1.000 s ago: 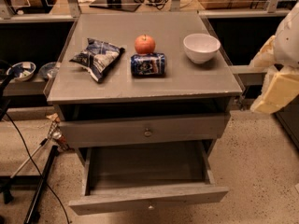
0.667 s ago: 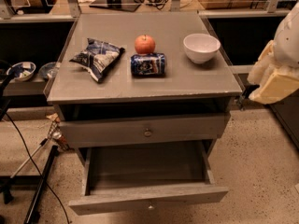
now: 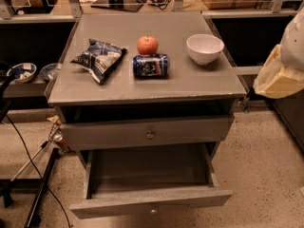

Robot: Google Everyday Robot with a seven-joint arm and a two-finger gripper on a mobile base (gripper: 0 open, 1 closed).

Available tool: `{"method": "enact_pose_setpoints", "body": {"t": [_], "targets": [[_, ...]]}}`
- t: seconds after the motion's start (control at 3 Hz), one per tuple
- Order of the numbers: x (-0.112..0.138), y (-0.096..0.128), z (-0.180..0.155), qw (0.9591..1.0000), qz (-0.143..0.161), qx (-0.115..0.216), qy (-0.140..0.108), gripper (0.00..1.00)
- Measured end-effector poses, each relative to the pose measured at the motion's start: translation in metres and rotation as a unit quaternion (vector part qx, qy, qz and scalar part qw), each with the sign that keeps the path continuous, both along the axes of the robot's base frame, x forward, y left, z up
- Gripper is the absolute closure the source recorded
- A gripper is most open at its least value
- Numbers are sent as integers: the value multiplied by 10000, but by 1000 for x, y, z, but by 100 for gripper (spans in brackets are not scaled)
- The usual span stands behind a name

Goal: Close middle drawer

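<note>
The middle drawer [image 3: 151,199] is the wide, shallow grey one. It is pulled far out at the bottom of the cabinet, its empty inside is showing, and its small knob [image 3: 153,211] is at the front centre. Above it is the taller-fronted drawer [image 3: 147,133] with a similar knob, out only slightly. The lowest drawer is hidden. My gripper [image 3: 278,77] shows as a pale beige shape under the white arm at the right edge. It is beside the cabinet's top right corner, well above and right of the middle drawer, and touches nothing.
On the cabinet top [image 3: 199,82] lie a chip bag [image 3: 99,58], a red apple [image 3: 147,44], a blue can on its side [image 3: 150,65] and a white bowl [image 3: 204,48]. Cables and a stand [image 3: 38,194] are on the floor at left. Shelves with bowls [image 3: 21,71] are behind left.
The beige end of my arm has stayed at about the same height at the right edge. Both drawers and the things on top have not moved.
</note>
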State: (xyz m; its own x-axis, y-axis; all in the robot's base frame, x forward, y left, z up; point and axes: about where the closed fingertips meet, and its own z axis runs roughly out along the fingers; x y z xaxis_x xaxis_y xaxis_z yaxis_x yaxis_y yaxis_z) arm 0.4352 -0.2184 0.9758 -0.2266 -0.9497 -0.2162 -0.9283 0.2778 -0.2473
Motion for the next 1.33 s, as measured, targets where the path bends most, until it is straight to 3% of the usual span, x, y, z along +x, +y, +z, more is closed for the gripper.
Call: {"method": "enact_pose_setpoints", "body": {"t": [0.67, 1.0, 1.33], "targets": [[-29, 14, -86, 9982, -165, 273, 515, 100], [-31, 27, -137, 9950, -92, 221, 970, 100], [-33, 27, -141, 9946, -92, 215, 1015, 100]]}}
